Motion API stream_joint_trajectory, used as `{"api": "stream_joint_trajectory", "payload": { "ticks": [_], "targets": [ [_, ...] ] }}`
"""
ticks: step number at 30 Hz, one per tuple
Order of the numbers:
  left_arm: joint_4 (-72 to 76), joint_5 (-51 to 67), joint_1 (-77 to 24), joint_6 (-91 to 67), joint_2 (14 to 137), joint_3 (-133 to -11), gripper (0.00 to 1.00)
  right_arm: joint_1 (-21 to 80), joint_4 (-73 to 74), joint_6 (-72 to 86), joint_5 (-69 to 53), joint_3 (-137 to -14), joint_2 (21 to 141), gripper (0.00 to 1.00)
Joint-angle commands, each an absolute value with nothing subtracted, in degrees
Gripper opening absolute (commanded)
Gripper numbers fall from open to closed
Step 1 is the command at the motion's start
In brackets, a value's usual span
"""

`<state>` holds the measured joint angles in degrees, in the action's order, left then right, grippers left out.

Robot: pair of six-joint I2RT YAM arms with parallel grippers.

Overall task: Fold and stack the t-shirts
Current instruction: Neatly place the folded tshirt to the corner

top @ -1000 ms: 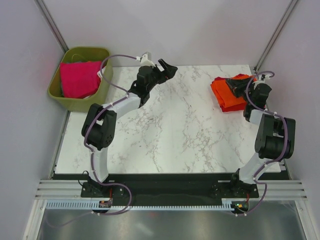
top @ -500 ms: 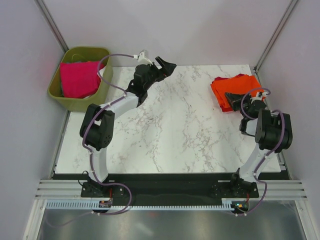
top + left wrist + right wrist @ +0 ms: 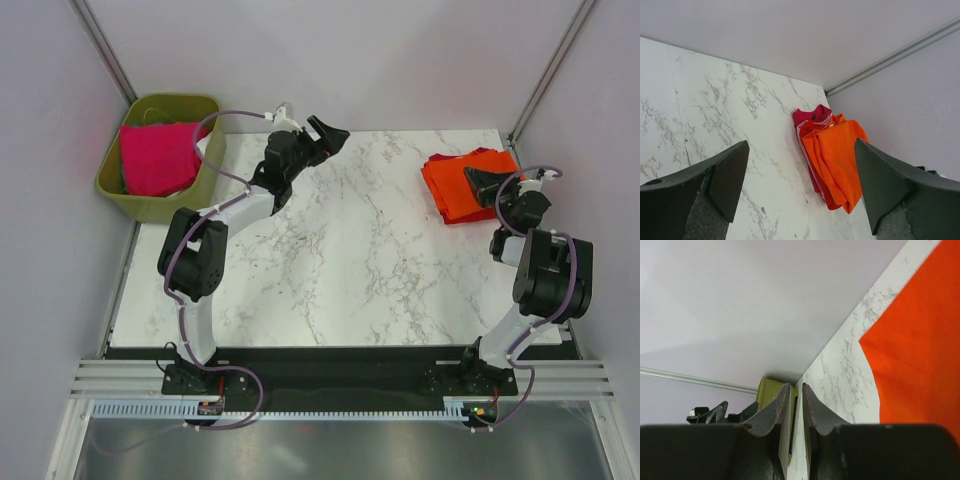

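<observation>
**Next shirt waits in the bin**

Right gripper (image 3: 478,180) hovers over the orange shirt (image 3: 462,190), fingers nearly together, holding nothing. Left gripper (image 3: 328,133) is spread wide, empty. Pink shirt (image 3: 155,158) lies in the bin (image 3: 150,208): grab it by one edge.

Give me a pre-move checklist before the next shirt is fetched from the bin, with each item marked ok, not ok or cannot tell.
1. Left claw open and empty: ok; wide gap in the left wrist view, nothing between the fingers.
2. Right claw free of cloth: ok; jaws nearly together, nothing between them in its wrist view.
3. Orange t-shirt folded and on top of the red t-shirt: ok.
4. Pink t-shirt in the green bin, top uncovered: ok.
5. Whether the pink t-shirt is folded: cannot tell.
6. Table bare between the arms for folding: ok.
</observation>
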<state>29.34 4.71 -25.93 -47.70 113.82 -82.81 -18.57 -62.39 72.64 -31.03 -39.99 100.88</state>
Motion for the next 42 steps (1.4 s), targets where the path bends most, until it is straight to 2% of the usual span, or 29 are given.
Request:
{"api": "stream_joint_trajectory", "payload": {
  "ticks": [1,6,13,18,22,25,31,38,40,42],
  "targets": [
    [32.34,5.45,-25.58,-49.13,110.74,-82.7,0.93,-18.99,-60.99,70.48,-32.43,-43.24,100.19,0.22],
    [32.43,5.63,-25.49,-49.31,111.0,-82.88,0.92,-16.71,-64.16,72.24,-33.05,-42.8,106.86,0.22],
    [32.43,5.89,-25.4,-49.57,110.92,-82.71,0.92,-18.28,-85.94,85.07,-34.19,-41.31,122.69,0.17],
    [32.52,5.98,-25.4,-49.75,111.18,-82.97,0.92,-18.54,-78.33,80.61,-34.28,-41.48,117.26,0.17],
    [32.52,5.98,-25.31,-49.66,111.09,-82.79,0.92,-19.33,-69.99,76.21,-34.36,-43.23,109.61,0.22],
    [32.52,5.98,-25.22,-49.57,111.01,-82.71,0.91,-21.88,-69.08,76.9,-35.67,-44.64,107.58,0.23],
    [32.52,6.5,-25.14,-50.01,111.44,-82.97,0.91,-25.75,-69.0,78.66,-37.35,-50.0,113.37,0.23],
    [32.61,6.68,-25.14,-50.1,111.53,-83.06,0.91,-26.02,-79.71,87.27,-37.53,-55.89,131.28,0.2],
    [32.52,6.77,-25.14,-50.1,111.53,-83.06,0.91,-26.37,-81.46,88.15,-37.36,-56.16,132.36,0.2],
    [32.61,6.77,-25.14,-50.1,111.62,-83.06,0.91,-26.63,-76.77,85.88,-37.09,-55.9,130.18,0.2]
  ]
}}
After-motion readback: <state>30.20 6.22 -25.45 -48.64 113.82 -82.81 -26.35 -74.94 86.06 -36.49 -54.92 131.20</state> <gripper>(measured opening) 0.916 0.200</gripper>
